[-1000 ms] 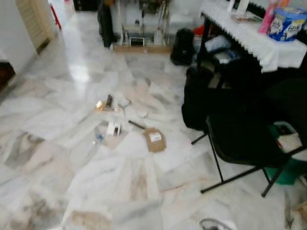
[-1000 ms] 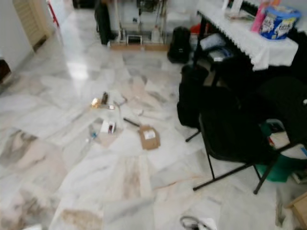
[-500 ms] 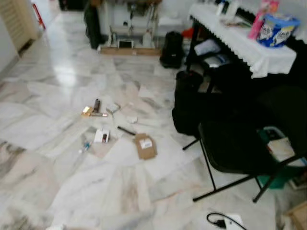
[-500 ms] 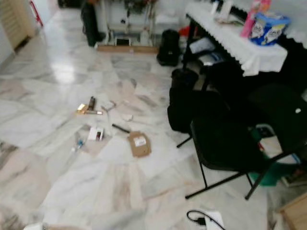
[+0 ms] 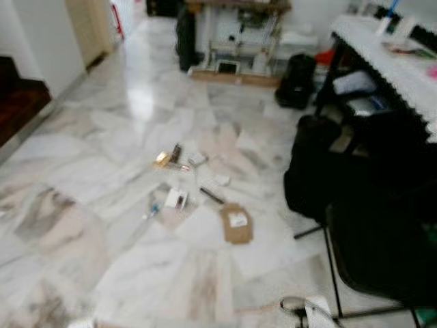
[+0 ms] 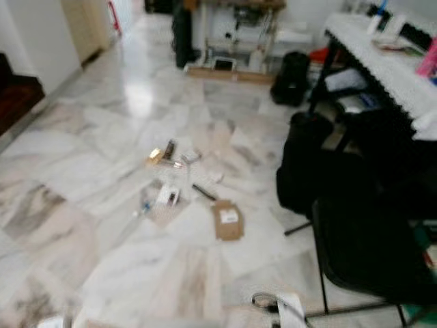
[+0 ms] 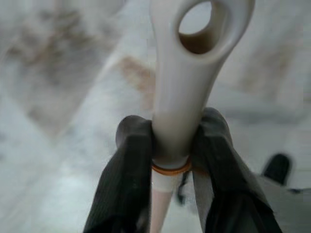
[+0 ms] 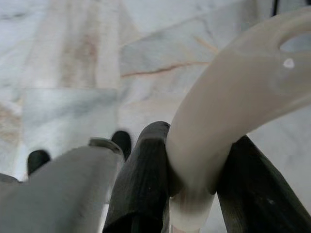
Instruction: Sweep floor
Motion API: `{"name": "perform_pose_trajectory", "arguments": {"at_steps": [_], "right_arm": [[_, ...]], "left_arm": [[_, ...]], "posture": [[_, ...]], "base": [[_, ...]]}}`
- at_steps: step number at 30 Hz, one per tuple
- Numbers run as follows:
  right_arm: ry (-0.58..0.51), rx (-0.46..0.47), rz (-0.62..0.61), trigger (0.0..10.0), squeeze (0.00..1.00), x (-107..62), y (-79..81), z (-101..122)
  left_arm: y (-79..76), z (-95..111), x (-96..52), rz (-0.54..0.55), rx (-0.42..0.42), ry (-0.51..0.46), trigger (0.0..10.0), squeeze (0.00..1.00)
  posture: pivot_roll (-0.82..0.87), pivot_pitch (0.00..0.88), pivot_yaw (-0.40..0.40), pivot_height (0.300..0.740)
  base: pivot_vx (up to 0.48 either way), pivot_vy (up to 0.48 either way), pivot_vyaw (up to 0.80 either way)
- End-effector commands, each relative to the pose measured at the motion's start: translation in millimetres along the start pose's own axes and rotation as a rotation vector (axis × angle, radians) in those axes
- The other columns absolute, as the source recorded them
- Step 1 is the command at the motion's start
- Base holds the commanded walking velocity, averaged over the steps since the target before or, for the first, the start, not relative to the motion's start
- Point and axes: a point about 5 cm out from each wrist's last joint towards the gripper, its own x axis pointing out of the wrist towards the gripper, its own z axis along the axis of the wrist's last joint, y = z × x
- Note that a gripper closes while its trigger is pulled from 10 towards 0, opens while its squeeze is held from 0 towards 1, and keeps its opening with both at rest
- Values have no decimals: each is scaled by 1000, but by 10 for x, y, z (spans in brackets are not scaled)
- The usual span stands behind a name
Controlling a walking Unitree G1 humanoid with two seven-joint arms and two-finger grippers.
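- Camera swung since half a second ago: whole scene has slid toward the robot's right, so the litter now sits nearer frame centre and a dark wooden step shows at far left. Litter itself lies in the same pattern; no item moved.
- Marble floor, white with grey and brown veining. Both eye views blurred.
- Litter cluster mid-floor: flat brown cardboard piece with a white label, nearest the robot; thin dark stick just beyond it; small white packet to its left; small blue-tipped item beside the packet; gold wrapper and a dark tube further off, close together.
- Black folding chair at right, black bags behind it. Table with white lace cloth at far right.
- White plug and dark cable on the floor at the lower edge, near the chair leg.
- Left gripper: two black fingers clamped on a pale plastic handle with a hanging hole at its end; orange band around the shaft just below the grip.
- Right gripper: fingers closed around a second cream curved handle, floor tiles behind.
- What either handle belongs to cannot be made out.
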Motion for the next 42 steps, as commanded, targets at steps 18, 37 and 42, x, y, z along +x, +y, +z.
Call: {"name": "perform_pose_trajectory", "arguments": {"at_steps": [18, 37, 42], "right_arm": [[9, -23, 15, 10000, 0, -39, -99, -112], [10, -88, 126, 10000, 0, 34, 456, 55], [17, -96, 115, 10000, 0, 11, 184, -4]], "left_arm": [[125, 75, 17, 22, 3, -4, 10000, 0], [267, -129, -56, 49, 4, 22, 10000, 0], [289, -171, -75, 61, -5, 19, 10000, 0]], "posture": [[-46, 0, -46, 740], [59, 0, -82, 740], [90, 18, -111, 740]], "base": [[260, 0, 736], [260, 0, 526], [261, 0, 0]]}}
